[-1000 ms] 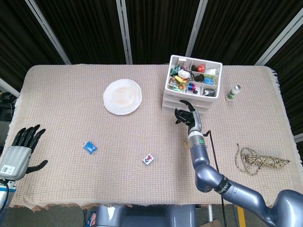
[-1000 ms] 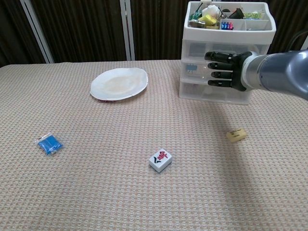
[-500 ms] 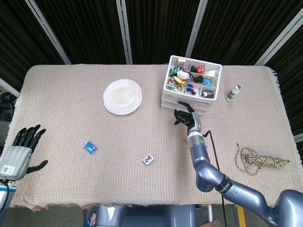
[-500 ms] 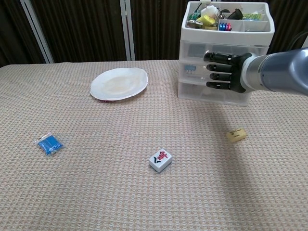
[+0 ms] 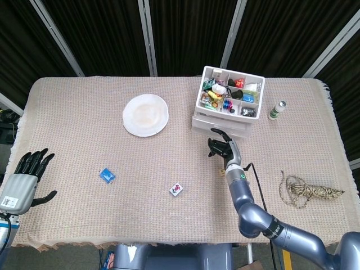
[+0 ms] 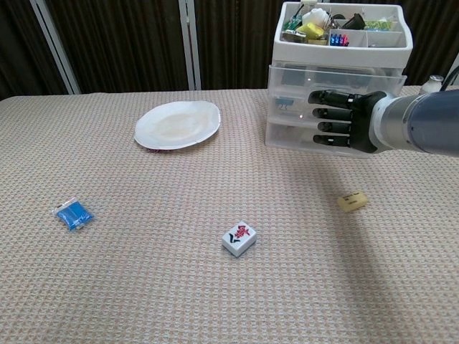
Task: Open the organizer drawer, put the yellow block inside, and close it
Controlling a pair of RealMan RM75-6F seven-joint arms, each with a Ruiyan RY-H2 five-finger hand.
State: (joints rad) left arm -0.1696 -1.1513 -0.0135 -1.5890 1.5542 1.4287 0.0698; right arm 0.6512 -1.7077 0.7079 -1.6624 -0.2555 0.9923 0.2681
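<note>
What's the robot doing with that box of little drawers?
The robot's right hand, fingers spread, is at the front of the clear plastic drawer organizer, whose open top tray holds small odds and ends. One upper drawer looks pulled out a little. The pale yellow block lies on the woven beige tablecloth, so it isn't inside yet. The left hand hangs open at the table's left edge, holding nothing.

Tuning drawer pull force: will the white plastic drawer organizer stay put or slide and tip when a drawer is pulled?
Likely slides: the white plastic drawer organizer looks light and thin-walled, and nothing holds it on the woven tablecloth. It may be top-heavy, since the cluttered top tray carries the visible load. The right hand is at its front; the left hand is far off, so there is no bracing.
</note>
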